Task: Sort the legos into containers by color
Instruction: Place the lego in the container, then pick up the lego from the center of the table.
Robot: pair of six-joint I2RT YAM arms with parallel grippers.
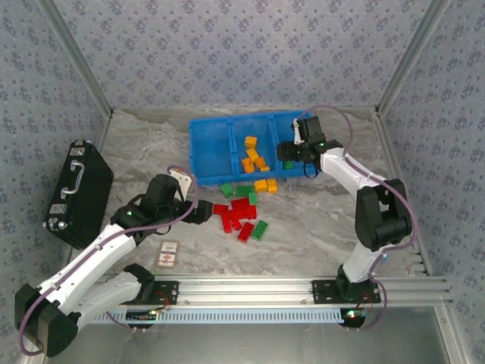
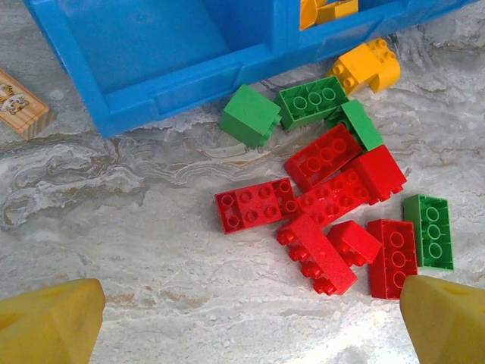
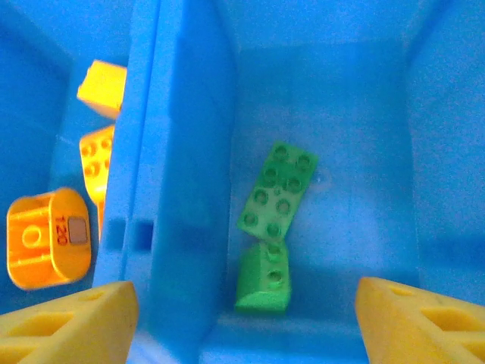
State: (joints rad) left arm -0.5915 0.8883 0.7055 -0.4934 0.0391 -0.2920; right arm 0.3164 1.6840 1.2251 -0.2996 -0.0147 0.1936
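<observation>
- Right jaws stand parted and empty over the right-hand compartment of the blue bin [image 1: 208,152], where two green legos [image 3: 276,201] lie on its bottom; best to lift straight up, clear of the divider wall [image 3: 182,152]
- Left jaws hang spread wide, holding nothing, above the red legos [image 2: 326,205] on the desk [image 2: 114,227] (loose green bricks [image 2: 311,102] lie mixed in beside them)
- Choose an outlying brick and grip across its short sides, so its neighbours are not knocked
- Orange legos [image 1: 254,159] sit in the middle compartment

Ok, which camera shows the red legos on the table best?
Left wrist view: the red legos fill the middle close up, studs countable. The top external view shows them small, a red cluster in front of the blue bin.
</observation>
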